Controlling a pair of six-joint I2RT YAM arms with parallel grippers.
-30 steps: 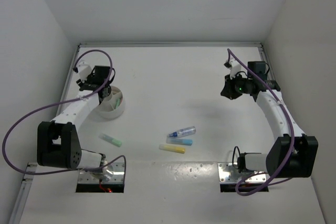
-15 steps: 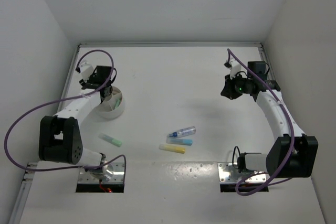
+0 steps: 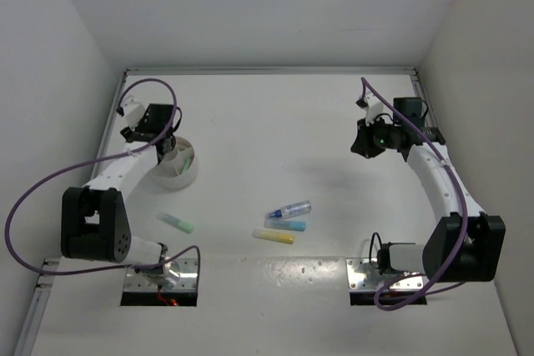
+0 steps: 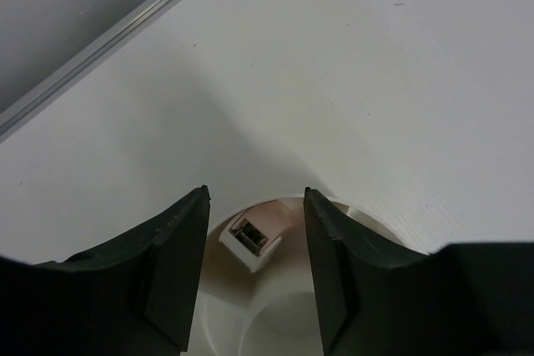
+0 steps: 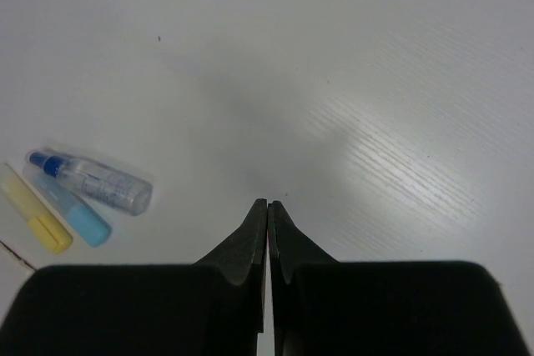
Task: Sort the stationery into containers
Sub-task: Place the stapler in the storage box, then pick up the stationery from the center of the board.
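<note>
My left gripper is open and empty, just above the far left rim of the round white dish. In the left wrist view the gripper frames the dish, and a small white block with a dark face lies inside it. My right gripper is shut and empty, raised over the far right of the table; it also shows in the right wrist view. A green marker, a clear blue-capped tube, a light blue marker and a yellow marker lie on the table.
The tube, light blue marker and yellow marker lie side by side at the left of the right wrist view. White walls close in the table on the left, back and right. A metal rail runs along the far left edge.
My left gripper has shifted slightly to the left over the dish. The right arm and the items on the table have not moved.
</note>
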